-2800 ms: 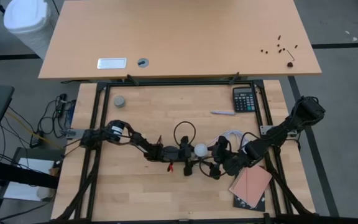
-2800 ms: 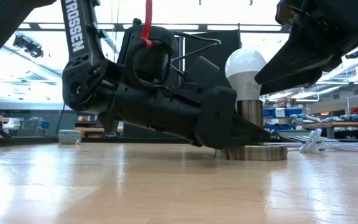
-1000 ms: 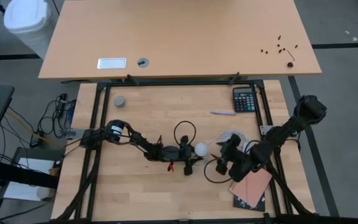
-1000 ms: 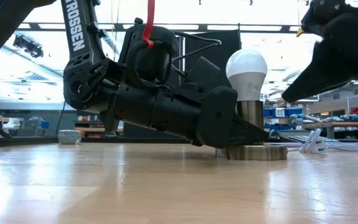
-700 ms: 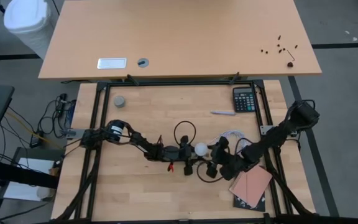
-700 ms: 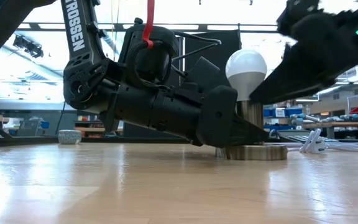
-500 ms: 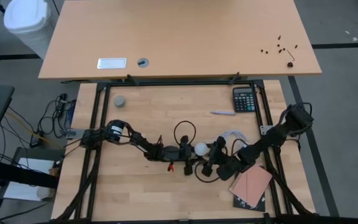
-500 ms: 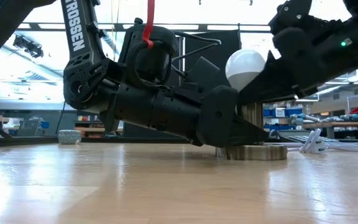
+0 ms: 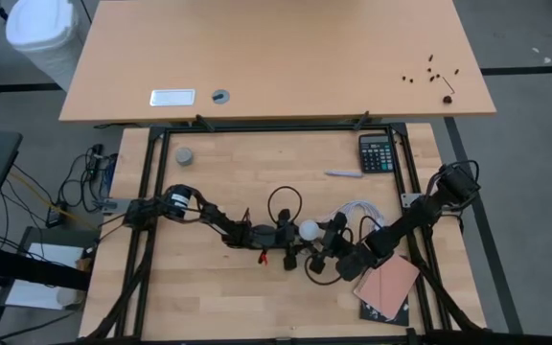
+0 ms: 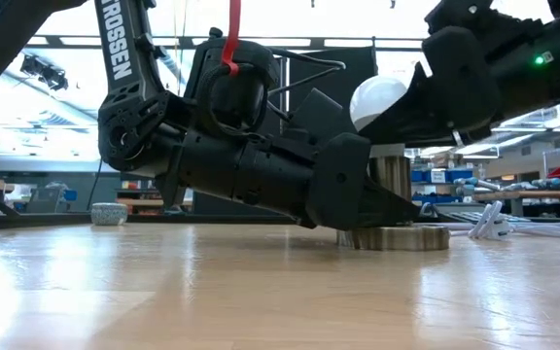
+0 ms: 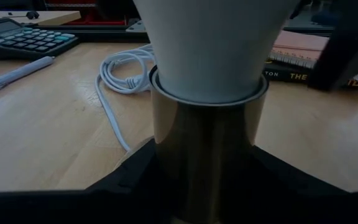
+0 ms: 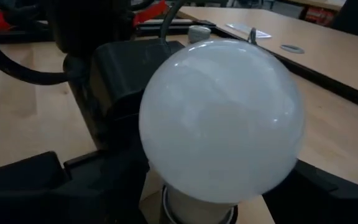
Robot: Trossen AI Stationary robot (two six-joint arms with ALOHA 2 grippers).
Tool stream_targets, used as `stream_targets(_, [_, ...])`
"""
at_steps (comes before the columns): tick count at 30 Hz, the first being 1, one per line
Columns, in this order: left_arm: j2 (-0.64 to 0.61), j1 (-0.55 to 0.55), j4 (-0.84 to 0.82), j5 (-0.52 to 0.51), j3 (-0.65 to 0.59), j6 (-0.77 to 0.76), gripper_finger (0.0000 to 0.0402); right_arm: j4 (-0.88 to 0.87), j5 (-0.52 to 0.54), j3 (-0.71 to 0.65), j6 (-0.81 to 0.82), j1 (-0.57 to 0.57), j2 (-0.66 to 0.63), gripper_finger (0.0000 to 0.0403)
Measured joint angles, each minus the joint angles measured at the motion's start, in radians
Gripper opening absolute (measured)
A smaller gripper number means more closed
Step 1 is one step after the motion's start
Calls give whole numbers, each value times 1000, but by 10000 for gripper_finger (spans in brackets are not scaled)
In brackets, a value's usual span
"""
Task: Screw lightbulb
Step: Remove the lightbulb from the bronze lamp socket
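White bulb [image 12: 221,121] is standing upright in the brass socket [image 11: 207,155], axis vertical, mid-table. Left gripper [image 9: 290,238] is clamping the socket stem. Right gripper [image 9: 326,244] is sitting at the bulb, jaws spread either side; contact unclear. Right wrist view is showing the dome; low view is half-hiding it.

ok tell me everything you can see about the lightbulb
The lightbulb is matte white, with a round dome narrowing to a neck. It stands upright, neck down in a shiny metal socket on a round base mid-table. The left gripper braces the socket; the right gripper reaches around the dome.
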Motion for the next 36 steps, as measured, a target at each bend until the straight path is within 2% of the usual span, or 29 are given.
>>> stream_targets(5, [0,0,1,0,0,-1,188,72,-10,0,-66,-29,0,291])
stream_targets(15, [0,0,0,0,0,-1,188,104,-43,0,-147,-65,-1,288])
stream_targets(22, [0,0,0,1,0,-2,188,105,-60,0,-155,-72,-1,249])
stream_targets(30, [0,0,0,1,0,-1,188,104,-66,0,-160,-73,-1,266])
stream_targets(36, [0,0,0,8,0,-1,188,104,-90,0,-179,-73,-2,251])
